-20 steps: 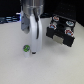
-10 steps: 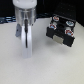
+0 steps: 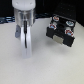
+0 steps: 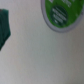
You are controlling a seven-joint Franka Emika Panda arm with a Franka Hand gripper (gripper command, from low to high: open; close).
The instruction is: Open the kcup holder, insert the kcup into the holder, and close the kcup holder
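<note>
The kcup holder [image 3: 61,26] is a black box with light marks on its front, standing on the table at the exterior view's right. I cannot tell whether its drawer is open. My gripper [image 3: 25,50] hangs white and upright over the table at the exterior view's left, apart from the holder. The kcup is hidden behind the gripper in the exterior view. In the wrist view its round green top [image 4: 61,12] shows blurred and very close. The fingers are too blurred to show how they stand.
The light table [image 3: 50,65] spreads around the gripper and holder. A dark green blurred shape [image 4: 4,30] sits at the wrist view's edge. Dark background lies behind the table's far edge.
The gripper has come down toward the table. The green kcup that showed beside it a second ago is now hidden behind it.
</note>
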